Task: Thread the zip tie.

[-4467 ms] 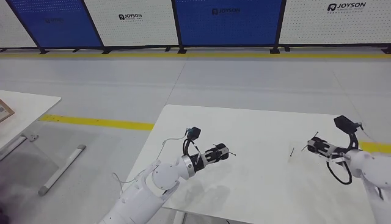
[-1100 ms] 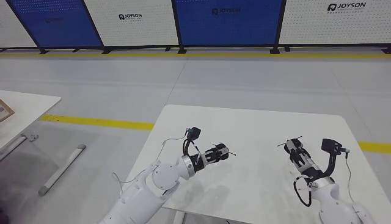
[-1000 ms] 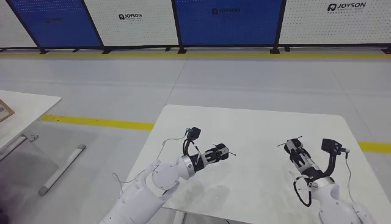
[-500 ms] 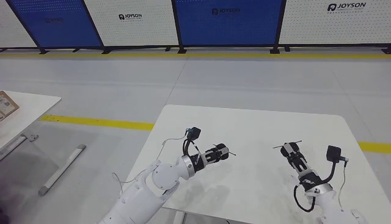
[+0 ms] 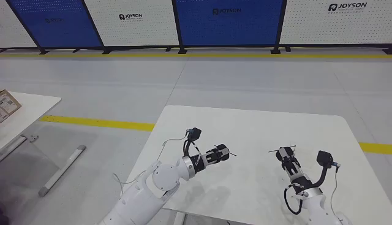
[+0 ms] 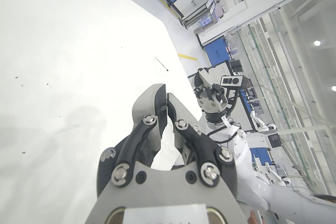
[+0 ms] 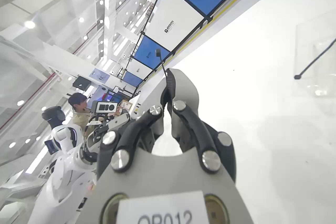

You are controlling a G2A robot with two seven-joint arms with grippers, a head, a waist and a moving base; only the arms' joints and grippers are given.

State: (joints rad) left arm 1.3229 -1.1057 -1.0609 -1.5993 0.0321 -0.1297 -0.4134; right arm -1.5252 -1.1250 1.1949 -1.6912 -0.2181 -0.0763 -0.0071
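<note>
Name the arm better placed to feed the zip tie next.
Right. The right gripper is shut on the zip tie, its head clear of the fingertips; the left gripper is shut, a thin black tie across its fingertips.

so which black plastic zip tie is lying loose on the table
The thin black plastic zip tie flat on the white table, untouched. Another zip tie is pinched in the shut right gripper, head past its fingertips.

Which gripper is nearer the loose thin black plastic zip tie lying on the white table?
Right. The loose black zip tie lies close by the right gripper, which grips a second zip tie; the left gripper is farther off across the table.
</note>
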